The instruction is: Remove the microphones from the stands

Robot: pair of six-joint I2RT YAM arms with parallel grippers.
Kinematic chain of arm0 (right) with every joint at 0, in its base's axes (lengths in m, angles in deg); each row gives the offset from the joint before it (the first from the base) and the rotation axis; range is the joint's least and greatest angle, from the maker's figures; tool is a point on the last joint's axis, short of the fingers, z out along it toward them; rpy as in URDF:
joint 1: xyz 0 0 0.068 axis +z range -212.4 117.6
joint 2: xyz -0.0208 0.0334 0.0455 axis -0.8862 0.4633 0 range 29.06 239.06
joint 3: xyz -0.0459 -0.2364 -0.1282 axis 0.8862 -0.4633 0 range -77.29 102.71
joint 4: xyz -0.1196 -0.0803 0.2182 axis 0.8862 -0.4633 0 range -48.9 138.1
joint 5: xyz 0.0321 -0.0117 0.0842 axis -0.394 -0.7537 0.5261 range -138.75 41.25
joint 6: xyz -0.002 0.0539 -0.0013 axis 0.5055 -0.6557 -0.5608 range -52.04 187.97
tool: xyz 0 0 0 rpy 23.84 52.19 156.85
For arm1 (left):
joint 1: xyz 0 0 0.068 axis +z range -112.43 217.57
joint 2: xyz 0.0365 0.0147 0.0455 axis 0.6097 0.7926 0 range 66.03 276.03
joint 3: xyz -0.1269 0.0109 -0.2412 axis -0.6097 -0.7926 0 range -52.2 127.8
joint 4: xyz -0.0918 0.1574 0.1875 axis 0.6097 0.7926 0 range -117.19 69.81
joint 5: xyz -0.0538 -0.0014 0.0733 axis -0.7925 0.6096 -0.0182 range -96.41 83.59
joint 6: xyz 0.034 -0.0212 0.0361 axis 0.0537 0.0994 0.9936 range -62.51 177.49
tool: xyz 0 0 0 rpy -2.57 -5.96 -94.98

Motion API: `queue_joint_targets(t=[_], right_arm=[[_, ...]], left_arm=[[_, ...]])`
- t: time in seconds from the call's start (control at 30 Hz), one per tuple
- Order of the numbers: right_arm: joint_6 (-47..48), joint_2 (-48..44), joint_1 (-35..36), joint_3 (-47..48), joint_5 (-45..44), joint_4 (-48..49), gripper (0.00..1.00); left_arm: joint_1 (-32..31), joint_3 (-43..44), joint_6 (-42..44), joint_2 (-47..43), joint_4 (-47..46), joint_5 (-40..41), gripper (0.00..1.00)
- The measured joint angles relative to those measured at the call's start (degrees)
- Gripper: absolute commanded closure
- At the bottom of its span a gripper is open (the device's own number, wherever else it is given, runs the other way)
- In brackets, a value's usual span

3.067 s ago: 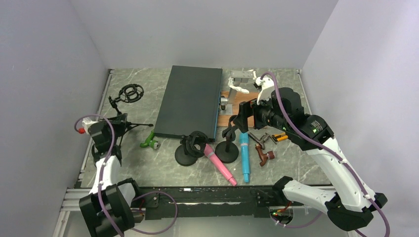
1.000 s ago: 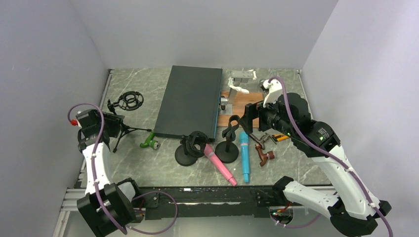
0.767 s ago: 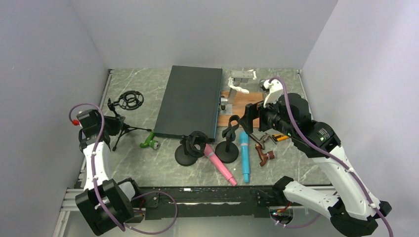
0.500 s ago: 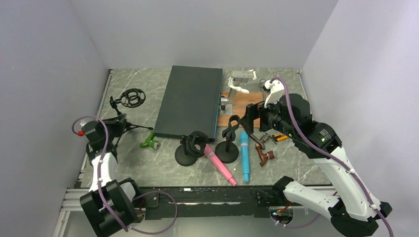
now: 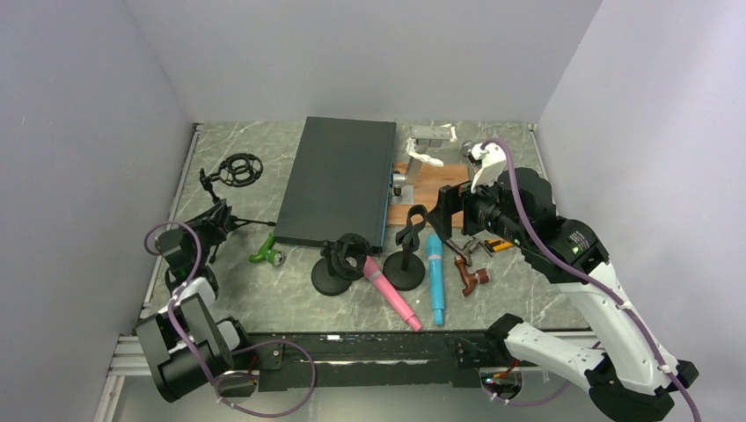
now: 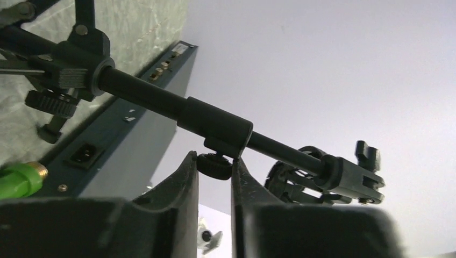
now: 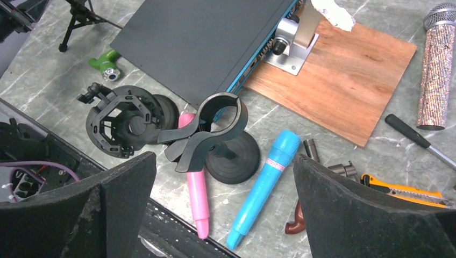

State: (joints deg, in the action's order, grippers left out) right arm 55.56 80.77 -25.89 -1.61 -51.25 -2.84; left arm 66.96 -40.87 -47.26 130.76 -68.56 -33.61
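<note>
A pink microphone and a blue microphone lie flat on the table beside a black clip stand; the clip is empty. They also show in the right wrist view: pink microphone, blue microphone. My right gripper hangs open above them. A small black tripod stand with an empty ring mount stands at the left. My left gripper is shut on the thumbscrew knob under its pole.
A second round-base stand with a shock mount stands left of the pink microphone. A dark flat box, a wood board, a glitter microphone, a utility knife and a green fitting lie around.
My left gripper has turned almost in place, still on the tripod stand; the stand and its ring have shifted slightly. The right arm has barely moved.
</note>
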Motion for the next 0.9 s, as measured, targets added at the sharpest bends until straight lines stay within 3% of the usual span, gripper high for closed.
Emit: queue_joint_targets(t=[0.1, 0.2, 0.6, 0.9], right_arm=[[0.0, 0.1, 0.0, 0.0, 0.0, 0.0, 0.00], [0.0, 0.1, 0.0, 0.0, 0.0, 0.0, 0.00], [0.0, 0.6, 0.0, -0.1, 0.0, 0.0, 0.00], [0.0, 0.9, 0.0, -0.5, 0.5, 0.1, 0.00]], left_arm=[[0.2, 3.0, 3.3, -1.1, 7.0, -0.9, 0.48], [0.2, 7.3, 9.6, -3.1, 20.5, -0.6, 0.39], [0.3, 23.9, 37.2, -8.9, 60.3, 8.6, 0.41], [-1.0, 25.7, 45.0, -14.8, 70.2, 11.7, 0.45]])
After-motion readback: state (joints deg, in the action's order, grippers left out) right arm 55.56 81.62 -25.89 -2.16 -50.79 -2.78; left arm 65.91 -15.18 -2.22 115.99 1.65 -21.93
